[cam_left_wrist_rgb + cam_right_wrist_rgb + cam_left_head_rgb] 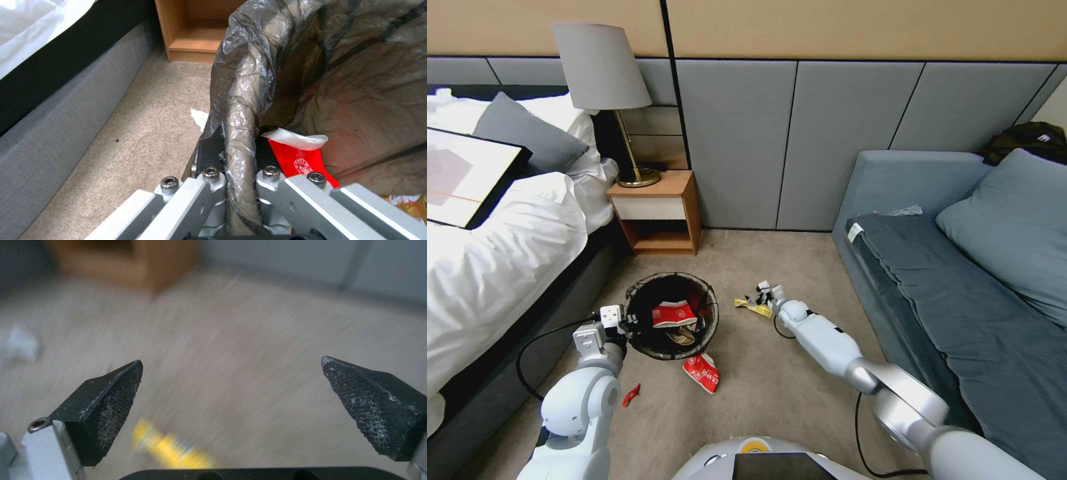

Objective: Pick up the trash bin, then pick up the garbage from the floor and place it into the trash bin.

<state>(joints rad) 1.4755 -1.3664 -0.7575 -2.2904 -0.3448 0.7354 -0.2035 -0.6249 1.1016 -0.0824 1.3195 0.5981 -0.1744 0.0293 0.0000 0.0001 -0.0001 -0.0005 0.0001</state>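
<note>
you have the trash bin [672, 315] at lower centre-left of the head frame, held up off the carpet [774, 393] with its dark bag folded over the rim. your left gripper [629, 325] is at the bin's left edge, and in the left wrist view its two fingers [211, 186] are closed tight on the bag-covered rim [238, 133], one inside and one outside.

count the garbage: inside the bin you can see one red-and-white wrapper [672, 313] on top and one tan scrap [680, 337] beneath it. on the floor there are four pieces: one red-and-white wrapper [702, 373] just below the bin, one small red scrap [631, 395] near your left elbow at lower left, one yellow wrapper [752, 306] right of the bin, mid-frame, and one white scrap beyond the bin.

your right gripper [762, 294] is well above the carpet and the yellow wrapper. in the right wrist view its two black pads [111, 400] are spread wide apart with nothing between them, and the yellow wrapper [171, 446] shows as a blurred streak at the bottom of the frame, closer to one pad than the other.

also around you: one bed [487, 267] on the left, one nightstand [657, 213] with one lamp [604, 73], one sofa [960, 280] on the right.
</note>
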